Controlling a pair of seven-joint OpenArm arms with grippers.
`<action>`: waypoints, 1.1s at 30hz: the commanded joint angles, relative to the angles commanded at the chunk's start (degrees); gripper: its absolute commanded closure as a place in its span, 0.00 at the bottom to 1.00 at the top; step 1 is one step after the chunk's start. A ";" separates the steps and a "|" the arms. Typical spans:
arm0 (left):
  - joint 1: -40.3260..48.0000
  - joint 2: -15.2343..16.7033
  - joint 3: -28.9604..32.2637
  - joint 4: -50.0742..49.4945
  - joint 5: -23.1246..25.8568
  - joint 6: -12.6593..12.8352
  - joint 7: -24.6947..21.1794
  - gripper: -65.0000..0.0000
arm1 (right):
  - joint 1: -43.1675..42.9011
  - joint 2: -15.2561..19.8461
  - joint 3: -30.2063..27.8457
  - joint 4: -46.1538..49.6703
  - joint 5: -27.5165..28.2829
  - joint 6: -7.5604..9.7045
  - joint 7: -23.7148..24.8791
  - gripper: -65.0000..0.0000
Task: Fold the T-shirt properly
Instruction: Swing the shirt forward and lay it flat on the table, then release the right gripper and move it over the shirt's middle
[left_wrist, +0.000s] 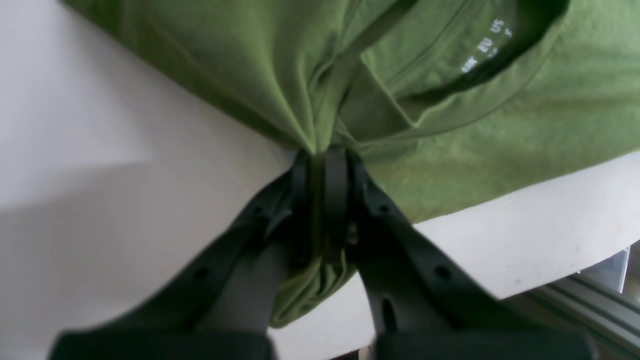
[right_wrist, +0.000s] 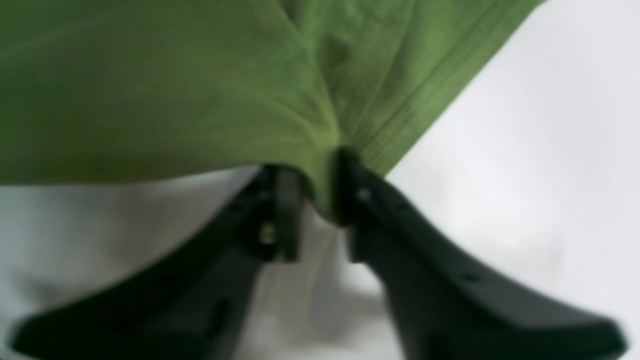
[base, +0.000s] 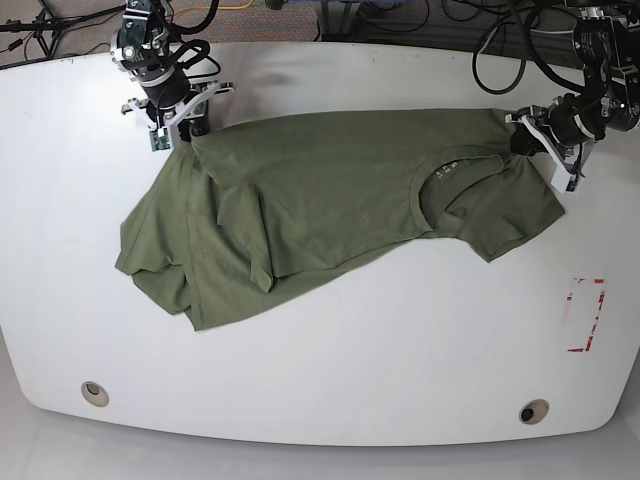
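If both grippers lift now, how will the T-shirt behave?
The T-shirt will probably sag between the left gripper and right gripper, since it already bunches at both pinches. Its loose creased end would likely drag on the table. It looks light.

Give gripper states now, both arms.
Left gripper: shut on the olive-green cotton T-shirt, near its collar.
Right gripper: shut on the same T-shirt's hem.

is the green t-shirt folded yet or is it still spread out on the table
Mostly spread, not neatly folded. The T-shirt lies stretched between the left gripper and right gripper, its lower end rumpled.
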 joint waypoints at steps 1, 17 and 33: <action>0.00 0.00 0.00 0.00 0.00 0.00 0.00 1.00 | 0.00 -0.35 0.00 0.44 0.00 0.00 0.00 0.50; 0.18 -0.09 0.00 0.00 0.00 0.00 0.00 1.00 | -0.18 -2.20 -0.09 4.04 -0.09 0.00 -0.09 0.43; 2.20 -0.09 -3.87 0.35 0.00 -0.09 0.00 1.00 | -2.02 -2.11 -0.26 4.04 0.00 0.09 -0.09 0.43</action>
